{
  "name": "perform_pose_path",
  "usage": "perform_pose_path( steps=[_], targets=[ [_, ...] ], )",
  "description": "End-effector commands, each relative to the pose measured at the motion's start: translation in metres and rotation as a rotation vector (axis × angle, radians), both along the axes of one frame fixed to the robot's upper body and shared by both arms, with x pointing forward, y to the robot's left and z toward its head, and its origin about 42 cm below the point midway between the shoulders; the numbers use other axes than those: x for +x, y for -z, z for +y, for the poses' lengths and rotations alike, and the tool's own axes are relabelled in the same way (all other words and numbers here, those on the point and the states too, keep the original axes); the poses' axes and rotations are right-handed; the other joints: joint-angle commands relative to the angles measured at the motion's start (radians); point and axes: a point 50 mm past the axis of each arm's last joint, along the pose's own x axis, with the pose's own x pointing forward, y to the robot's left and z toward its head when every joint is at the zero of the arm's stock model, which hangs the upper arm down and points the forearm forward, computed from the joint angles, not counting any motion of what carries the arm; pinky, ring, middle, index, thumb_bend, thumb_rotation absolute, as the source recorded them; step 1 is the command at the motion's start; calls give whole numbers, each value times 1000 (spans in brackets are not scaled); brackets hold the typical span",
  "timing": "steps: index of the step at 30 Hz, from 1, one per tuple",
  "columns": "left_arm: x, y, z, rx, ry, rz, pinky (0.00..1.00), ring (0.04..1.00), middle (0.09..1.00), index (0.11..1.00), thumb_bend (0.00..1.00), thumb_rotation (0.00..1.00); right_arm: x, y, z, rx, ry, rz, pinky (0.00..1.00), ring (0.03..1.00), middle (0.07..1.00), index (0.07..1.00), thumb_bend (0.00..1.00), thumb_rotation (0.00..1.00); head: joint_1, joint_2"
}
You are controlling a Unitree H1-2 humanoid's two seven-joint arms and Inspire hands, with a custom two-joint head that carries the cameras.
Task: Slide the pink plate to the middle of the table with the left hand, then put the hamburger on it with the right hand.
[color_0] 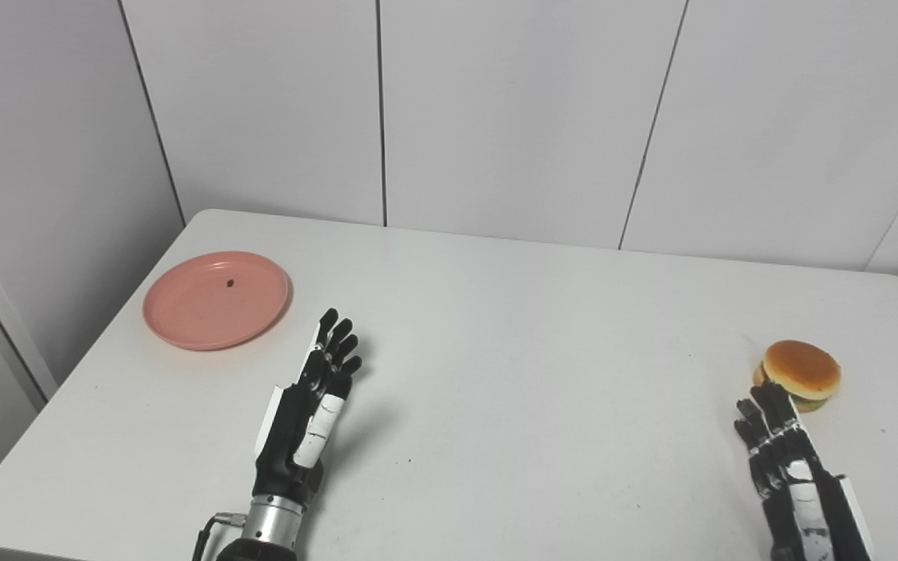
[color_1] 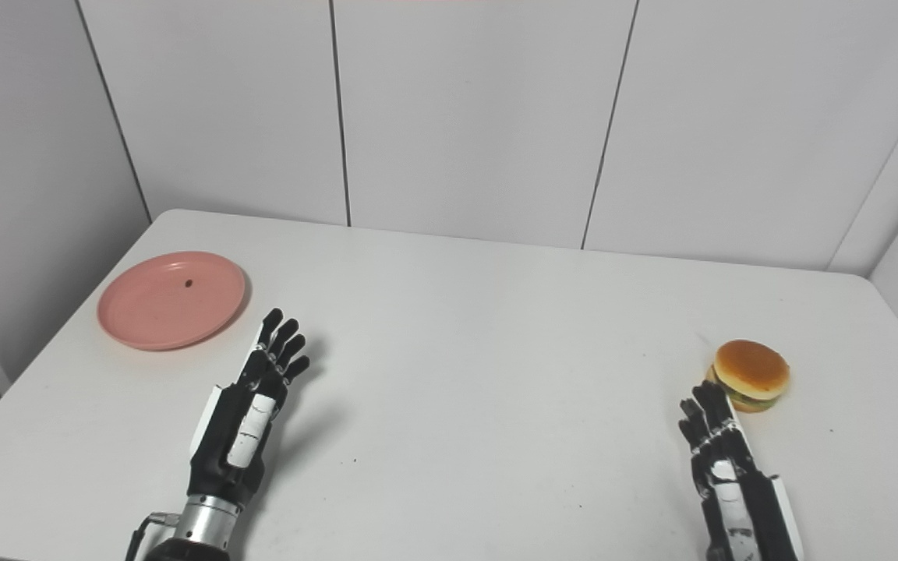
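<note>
Left hand (color_0: 312,413) fingers extended, empty, near pink plate (color_0: 216,299) | right hand (color_0: 788,460) extended, empty, beside hamburger (color_0: 801,373)

no writing I can read anywhere, none on my pink plate (color_0: 215,300), none on my hamburger (color_0: 801,373), none on the table (color_0: 535,351)
</note>
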Motion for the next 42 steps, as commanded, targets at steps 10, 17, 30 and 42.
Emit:
perform_pose_path(
  steps=[10,17,30,42],
  targets=[
    [10,25,-20,-36,-82,20,895,901,918,977,851,827,11,38,-34,-23,58,179,1000,980,979,962,761,806,32,-9],
    [23,-5,4,-17,-152,-110,849,869,891,951,893,816,9,39,-30,-17,49,172,1000,974,979,964,815,786,25,-10],
    [86,-69,78,81,-175,-315,777,824,838,882,950,817,11,40,-28,-17,44,175,998,968,971,953,863,780,28,-21],
    [129,-154,125,147,-192,-436,718,817,843,877,997,810,11,40,-25,-34,43,172,983,956,961,942,878,790,20,-20]
  ],
)
